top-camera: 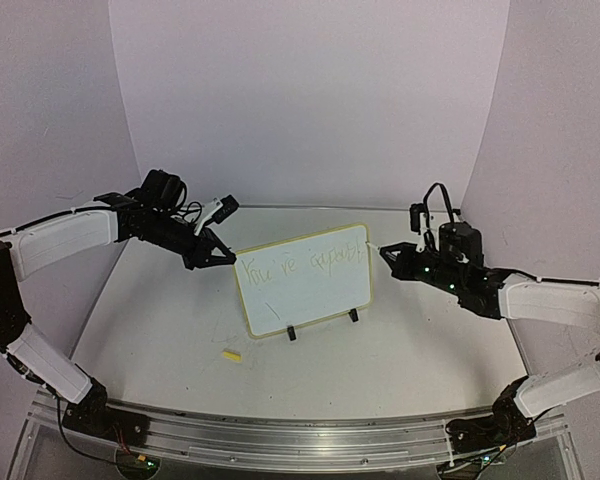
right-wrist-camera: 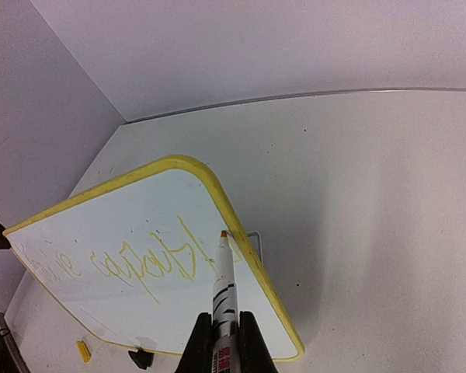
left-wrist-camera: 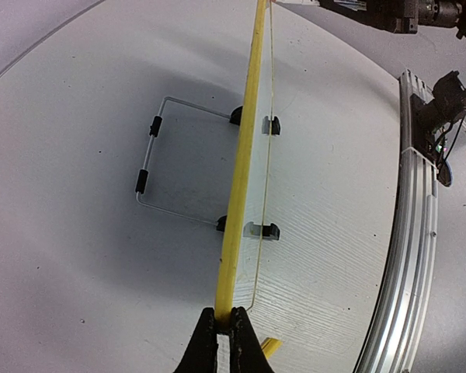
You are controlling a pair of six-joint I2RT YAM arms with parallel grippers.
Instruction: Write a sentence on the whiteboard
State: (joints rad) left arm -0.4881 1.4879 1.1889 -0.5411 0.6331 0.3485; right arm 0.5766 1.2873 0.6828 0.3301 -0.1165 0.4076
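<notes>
The whiteboard (top-camera: 305, 280) stands tilted on two black clip feet at the table's middle, with a yellow rim. Faint yellow handwriting (top-camera: 300, 262) runs in one line along its upper part, plus a short stroke below. My left gripper (top-camera: 223, 259) is shut on the board's upper left rim (left-wrist-camera: 238, 194), seen edge-on in the left wrist view. My right gripper (top-camera: 391, 254) is shut on a white marker (right-wrist-camera: 226, 299) with black stripes; its orange tip (right-wrist-camera: 224, 234) sits at the board's face (right-wrist-camera: 132, 272) near the right rim.
A small yellow cap (top-camera: 232, 354) lies on the table in front of the board, also in the right wrist view (right-wrist-camera: 83, 350). A wire stand (left-wrist-camera: 151, 159) props the board from behind. The metal rail (top-camera: 280, 440) runs along the near table edge. Flat white walls enclose the back.
</notes>
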